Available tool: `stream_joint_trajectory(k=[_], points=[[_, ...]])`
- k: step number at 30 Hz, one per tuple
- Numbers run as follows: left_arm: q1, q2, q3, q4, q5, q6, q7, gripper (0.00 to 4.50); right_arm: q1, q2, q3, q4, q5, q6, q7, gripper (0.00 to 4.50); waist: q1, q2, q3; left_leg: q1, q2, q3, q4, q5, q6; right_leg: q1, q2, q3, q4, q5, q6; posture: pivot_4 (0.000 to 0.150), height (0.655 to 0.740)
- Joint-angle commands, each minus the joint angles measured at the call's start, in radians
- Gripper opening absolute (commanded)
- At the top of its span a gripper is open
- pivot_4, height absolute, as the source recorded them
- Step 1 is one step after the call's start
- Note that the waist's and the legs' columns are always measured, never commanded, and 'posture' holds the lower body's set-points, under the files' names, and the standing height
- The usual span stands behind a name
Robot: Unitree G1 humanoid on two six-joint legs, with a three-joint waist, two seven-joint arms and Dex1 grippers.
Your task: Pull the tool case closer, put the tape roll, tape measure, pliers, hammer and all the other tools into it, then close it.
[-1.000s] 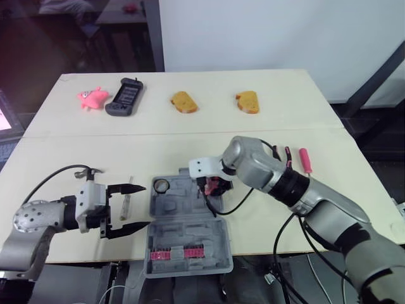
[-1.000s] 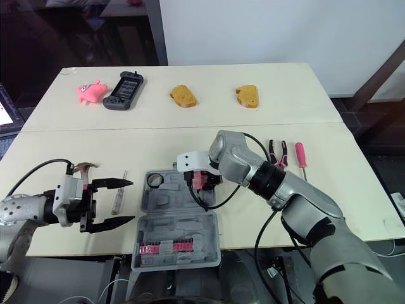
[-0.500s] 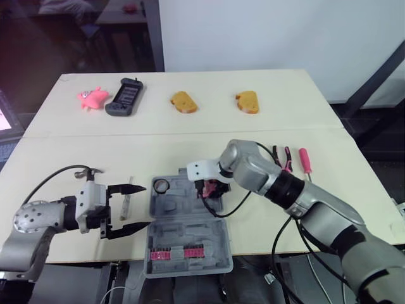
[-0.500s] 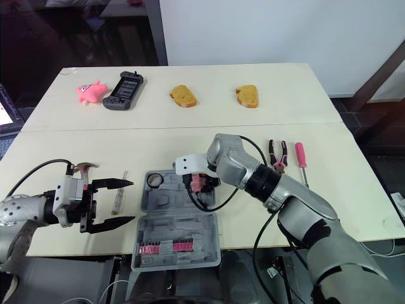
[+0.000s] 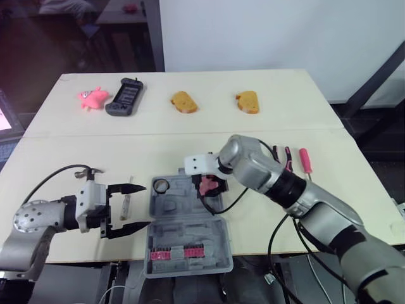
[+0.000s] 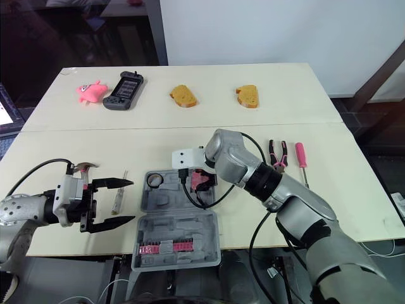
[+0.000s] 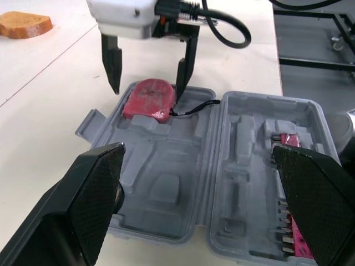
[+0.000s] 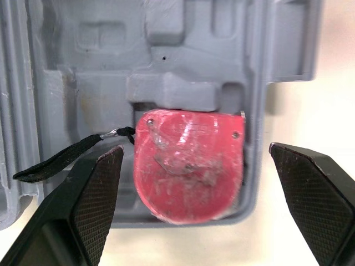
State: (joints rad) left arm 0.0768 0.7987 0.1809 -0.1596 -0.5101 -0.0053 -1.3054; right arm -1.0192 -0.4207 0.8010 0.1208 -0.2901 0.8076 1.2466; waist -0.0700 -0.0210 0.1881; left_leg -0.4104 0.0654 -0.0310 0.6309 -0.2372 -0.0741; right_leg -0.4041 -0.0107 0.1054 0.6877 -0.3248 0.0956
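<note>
The right gripper (image 7: 147, 83) is spread wide, one finger on each side of the red tape measure (image 8: 188, 166), and grips nothing. The tape measure lies in the corner recess of the open tool case (image 7: 166, 188), in the half farther from the robot and on its right side. Its black wrist strap trails across the moulded tray.

The step in hand is judged to be clearing the gripper from the placed tape measure.

1. Raise the right gripper straight up. Keep the fingers at full spread so that neither catches the red housing.
2. Keep the fingers away from the strap. A snagged strap would likely drag the tape measure out of its recess.
3. Check that the housing sits flush. It lies close to the case rim, and anything standing proud may stop the lid from closing.
4. Next go for the pliers (image 6: 276, 154) and the pink-handled screwdriver (image 6: 300, 155), which lie on the table (image 5: 190, 145) to the right of the case.

The left gripper (image 5: 142, 206) hangs spread and empty just left of the case. The tape roll (image 5: 160, 185) sits in the case's far-left corner.
</note>
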Motion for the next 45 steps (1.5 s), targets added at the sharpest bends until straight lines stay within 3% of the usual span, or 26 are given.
stream_joint_trajectory(k=[1, 5, 6, 9, 12, 16, 28, 38, 45], points=[[-0.007, 0.007, 0.01, -0.023, -0.009, -0.001, -0.003, 4.5, 0.017, -0.02, -0.072, -0.085, 0.045, 0.004, 0.016, 4.46, 0.0, 0.0, 0.0, 0.0, 0.0, 0.0, 0.0, 0.0, 0.0, 0.0, 0.0, 0.0, 0.0, 0.0, 0.0, 0.15, 0.74], [-0.007, 0.009, 0.01, -0.021, -0.007, -0.001, -0.004, 4.5, 0.063, -0.016, -0.141, -0.12, 0.107, 0.023, 0.004, 4.46, -0.001, 0.0, 0.0, 0.0, 0.0, 0.0, 0.0, 0.0, 0.0, 0.0, 0.0, 0.0, 0.0, 0.0, 0.0, 0.15, 0.74], [-0.007, 0.009, 0.01, -0.02, -0.006, -0.002, -0.005, 4.5, 0.074, -0.025, -0.148, -0.133, 0.117, 0.027, 0.008, 4.23, -0.001, 0.0, 0.0, 0.0, 0.0, 0.0, 0.0, 0.0, 0.0, 0.0, 0.0, 0.0, 0.0, 0.0, 0.0, 0.15, 0.74], [-0.008, 0.01, 0.01, -0.017, -0.004, -0.002, -0.005, 4.5, 0.106, -0.038, -0.188, -0.16, 0.15, 0.038, -0.007, 3.3, 0.0, 0.0, 0.0, 0.0, 0.0, 0.0, 0.0, 0.0, 0.0, 0.0, 0.0, 0.0, 0.0, 0.0, 0.0, 0.15, 0.74], [-0.008, 0.011, 0.01, -0.016, -0.004, -0.001, -0.006, 4.5, 0.132, -0.044, -0.226, -0.169, 0.166, 0.014, -0.046, 1.77, 0.0, 0.0, 0.0, 0.0, 0.0, 0.0, 0.0, 0.0, 0.0, 0.0, 0.0, 0.0, 0.0, 0.0, 0.0, 0.15, 0.74], [-0.005, 0.01, 0.01, -0.012, -0.001, -0.004, -0.006, 4.5, 0.189, -0.042, -0.302, -0.187, 0.198, -0.027, -0.114, 1.77, 0.0, 0.0, 0.0, 0.0, 0.0, 0.0, 0.0, 0.0, 0.0, 0.0, 0.0, 0.0, 0.0, 0.0, 0.0, 0.15, 0.74], [0.007, 0.01, 0.012, -0.013, 0.002, -0.003, 0.005, 4.5, 0.58, 0.028, -0.536, -0.321, 0.311, -0.227, -0.387, 1.77, -0.001, -0.001, 0.0, 0.0, 0.0, 0.0, 0.0, 0.0, 0.0, 0.001, 0.001, 0.001, -0.001, 0.0, 0.0, 0.15, 0.74], [-0.002, 0.008, 0.007, -0.007, 0.005, -0.003, 0.007, 4.5, 0.604, 0.042, -0.509, -0.188, 0.307, -0.232, -0.457, 1.77, 0.0, -0.001, 0.0, 0.001, 0.0, 0.0, 0.0, 0.0, 0.0, 0.002, 0.001, 0.001, -0.001, 0.0, 0.0, 0.15, 0.74], [0.006, 0.009, 0.014, -0.012, 0.006, -0.001, 0.01, 4.5, 0.6, 0.045, -0.488, -0.104, 0.294, -0.09, -0.499, 1.77, 0.001, -0.001, -0.001, 0.002, 0.0, 0.0, 0.0, 0.0, 0.0, 0.003, 0.001, 0.001, -0.001, 0.0, 0.0, 0.15, 0.74]])
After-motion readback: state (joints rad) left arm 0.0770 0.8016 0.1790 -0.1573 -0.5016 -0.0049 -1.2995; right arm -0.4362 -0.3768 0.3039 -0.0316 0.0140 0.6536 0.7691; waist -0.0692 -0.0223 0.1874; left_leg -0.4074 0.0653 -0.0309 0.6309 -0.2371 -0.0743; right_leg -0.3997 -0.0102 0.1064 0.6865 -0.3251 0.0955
